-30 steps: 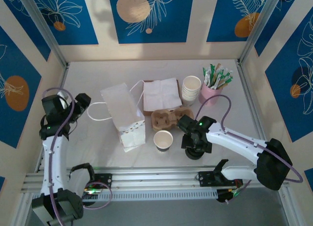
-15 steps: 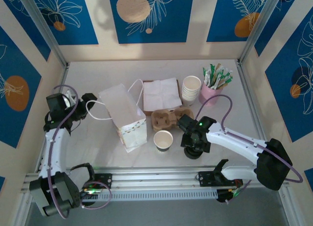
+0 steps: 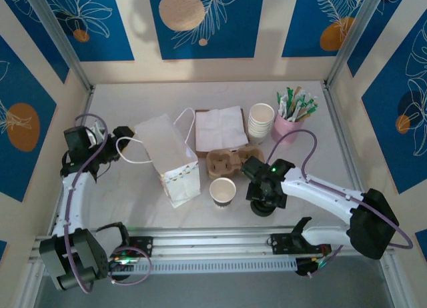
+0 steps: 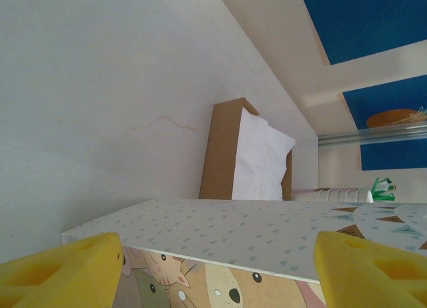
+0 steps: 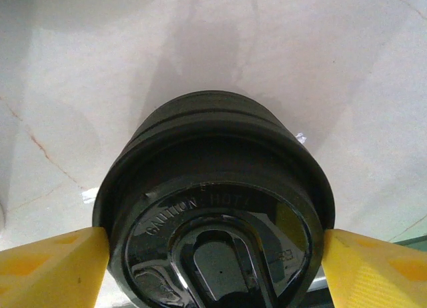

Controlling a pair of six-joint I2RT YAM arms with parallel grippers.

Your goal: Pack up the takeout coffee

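Right gripper (image 5: 213, 265): yellow fingers clamped on a glossy black ribbed lid (image 5: 213, 155). Left gripper (image 4: 213, 271): fingers spread wide, astride the printed paper bag (image 3: 172, 158). Moulded-pulp carrier tray (image 3: 230, 163) sits mid-table, between an open paper cup (image 3: 222, 190) and the napkin box (image 3: 219, 129). Pale veined tabletop (image 3: 133, 195); blue-patterned walls (image 3: 200, 28).

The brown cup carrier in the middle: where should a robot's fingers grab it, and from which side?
Probably the ridge between the wells of the cup carrier, from straight above. It lies flat, wells up, with the napkin box behind, a paper cup in front and the paper bag beside it, so sideways approaches look crowded.
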